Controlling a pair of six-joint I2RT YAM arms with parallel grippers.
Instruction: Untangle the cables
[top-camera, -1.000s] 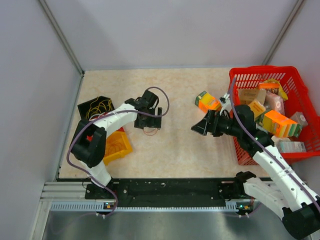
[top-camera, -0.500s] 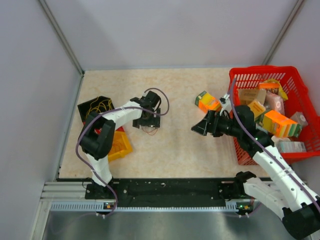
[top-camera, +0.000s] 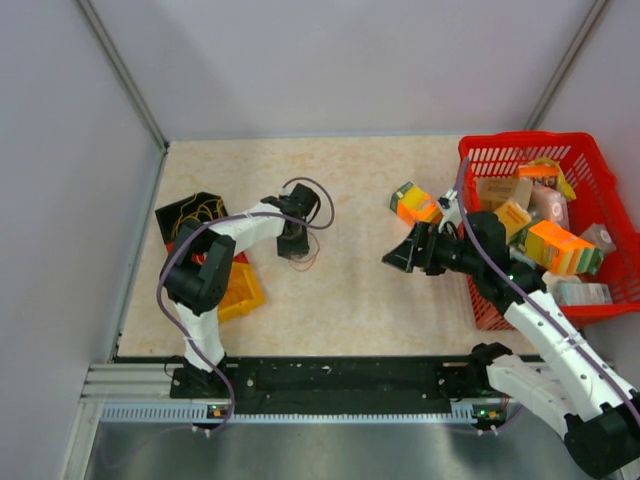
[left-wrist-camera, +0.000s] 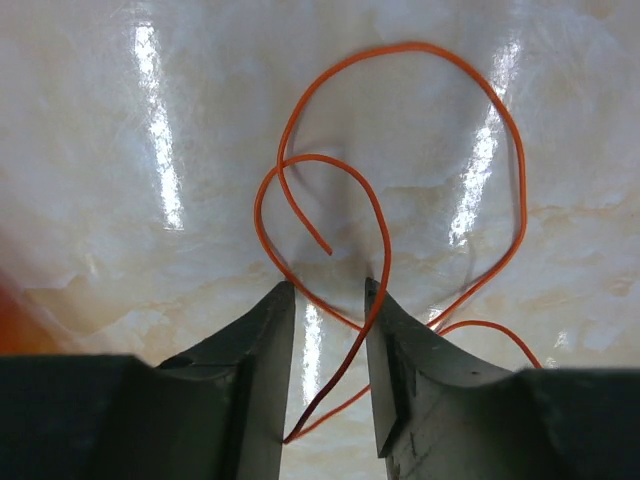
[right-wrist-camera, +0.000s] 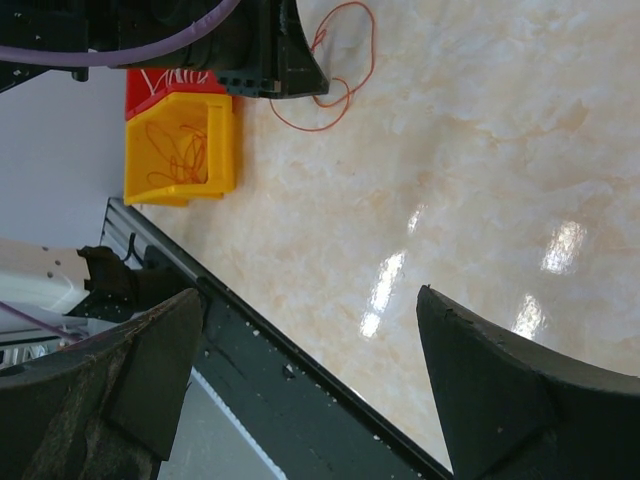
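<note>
Since a second ago the left arm has drawn its elbow in, and the left gripper (left-wrist-camera: 328, 290) has turned above the thin orange wire cable (left-wrist-camera: 404, 44). Its black fingers stand a narrow gap apart, with one strand running between them (not visibly pinched). The cable lies in loose loops on the beige marbled table (top-camera: 360, 180), spreading toward 5 o'clock of that gripper in the top view.

At the gripper's 9 o'clock, a black square bin (top-camera: 165, 215) holds yellow wires (top-camera: 200, 215). At 7 o'clock, a yellow plastic bin (right-wrist-camera: 222, 140) holds orange wires (right-wrist-camera: 180, 150).

The right gripper (right-wrist-camera: 310, 300) hangs spread wide and empty. At its 3 o'clock, a red mesh basket (top-camera: 520, 137) is heaped with orange and yellow cartons.
</note>
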